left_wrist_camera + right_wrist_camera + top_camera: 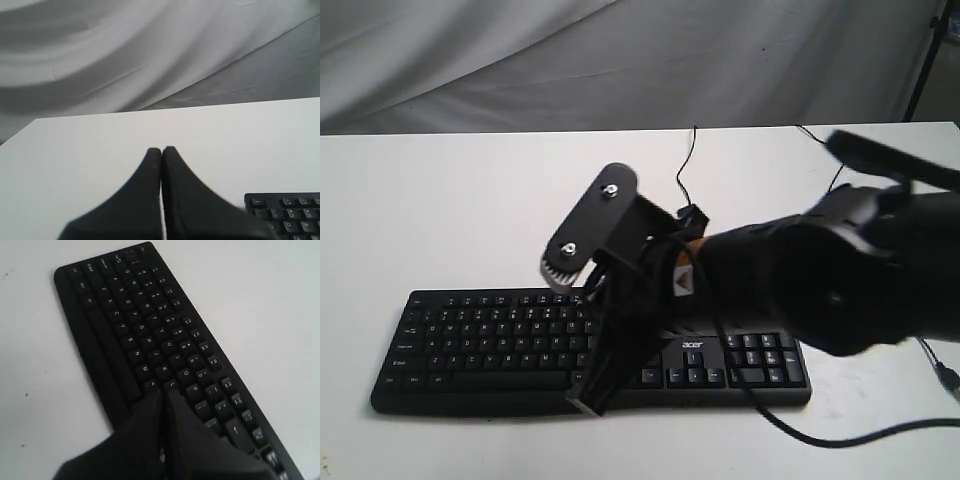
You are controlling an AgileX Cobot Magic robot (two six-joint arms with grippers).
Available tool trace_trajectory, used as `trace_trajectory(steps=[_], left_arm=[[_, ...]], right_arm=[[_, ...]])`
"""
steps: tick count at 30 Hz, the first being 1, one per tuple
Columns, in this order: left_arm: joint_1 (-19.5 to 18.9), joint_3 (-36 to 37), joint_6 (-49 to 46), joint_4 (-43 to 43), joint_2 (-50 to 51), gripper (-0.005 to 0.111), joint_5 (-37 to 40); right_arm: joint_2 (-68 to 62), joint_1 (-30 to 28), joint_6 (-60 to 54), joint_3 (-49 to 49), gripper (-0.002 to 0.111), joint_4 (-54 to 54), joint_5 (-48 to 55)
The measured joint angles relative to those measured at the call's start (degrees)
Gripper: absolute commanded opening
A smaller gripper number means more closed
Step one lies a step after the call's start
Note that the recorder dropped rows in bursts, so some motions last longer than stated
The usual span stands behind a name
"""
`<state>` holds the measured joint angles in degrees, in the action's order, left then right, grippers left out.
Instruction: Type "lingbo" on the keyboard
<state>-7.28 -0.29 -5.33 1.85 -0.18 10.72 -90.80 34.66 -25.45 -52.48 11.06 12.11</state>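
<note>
The black keyboard (pixel 490 345) lies along the front of the white table (pixel 440 200), with its acer logo (pixel 692 343) right of the letter keys. My right gripper (pixel 591 398) reaches in from the right and points down over the keyboard's front edge. In the right wrist view the right gripper (pixel 163 392) is shut and empty, its tips by the L key (pixel 171 385) of the keyboard (pixel 125 315); contact cannot be told. My left gripper (pixel 161 149) is shut and empty over bare table, with a keyboard (pixel 287 212) corner beside it. The exterior view does not show the left gripper.
The keyboard's thin black cable (pixel 684 165) runs back toward the table's far edge. A thicker arm cable (pixel 860 432) loops over the table at the front right. A grey cloth backdrop (pixel 620 60) hangs behind the table.
</note>
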Motion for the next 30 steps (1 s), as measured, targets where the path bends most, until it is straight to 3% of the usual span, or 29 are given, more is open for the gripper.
trace_trajectory(steps=[8,30], left_arm=[[0.0,0.0,0.0,0.0,0.0,0.001,0.0],[0.0,0.0,0.0,0.0,0.0,0.001,0.0]], right_arm=[[-11.7,0.0,-9.4,-7.0,0.0,3.0,-2.5],[-22.6,0.0,-10.4,-8.0,0.0,3.6,-12.1]])
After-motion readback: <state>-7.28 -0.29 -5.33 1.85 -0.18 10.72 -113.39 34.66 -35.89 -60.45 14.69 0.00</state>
